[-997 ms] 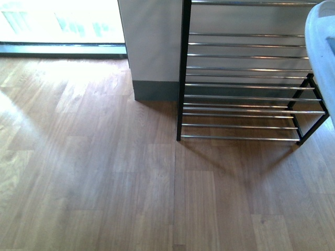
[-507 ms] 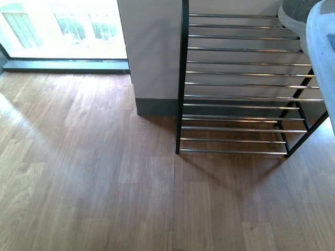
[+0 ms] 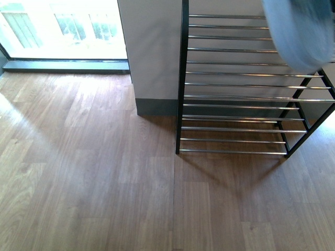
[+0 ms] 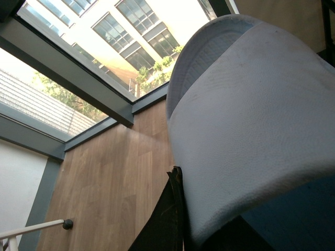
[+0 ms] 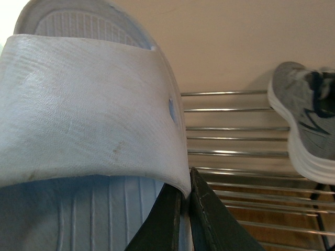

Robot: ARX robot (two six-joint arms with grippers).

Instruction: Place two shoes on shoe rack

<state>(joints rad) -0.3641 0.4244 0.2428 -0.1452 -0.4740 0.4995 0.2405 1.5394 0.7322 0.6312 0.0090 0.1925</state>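
The shoe rack (image 3: 235,86), black uprights with silver rods, stands right of centre in the front view. A white slide sandal (image 3: 301,36) shows there as a motion-blurred shape before the rack's upper right tiers. My left gripper (image 4: 180,175) is shut on the strap of a white slide sandal (image 4: 251,120), held over the wooden floor. My right gripper (image 5: 186,180) is shut on the strap edge of a white slide sandal (image 5: 84,115), close in front of the rack rods (image 5: 230,138). One grey sneaker (image 5: 303,120) with a white sole rests on those rods, apart from the sandal.
A pale wall pillar (image 3: 152,52) with a dark skirting stands just left of the rack. A bright glass door (image 3: 63,26) closes the far left. Wooden floor (image 3: 94,172) spreads in front of the rack. A white rail (image 4: 31,228) shows in the left wrist view.
The white sandal at the front view's right edge has swung left and up, now blurred across the rack's upper tiers. The camera view shifted earlier, then held still.
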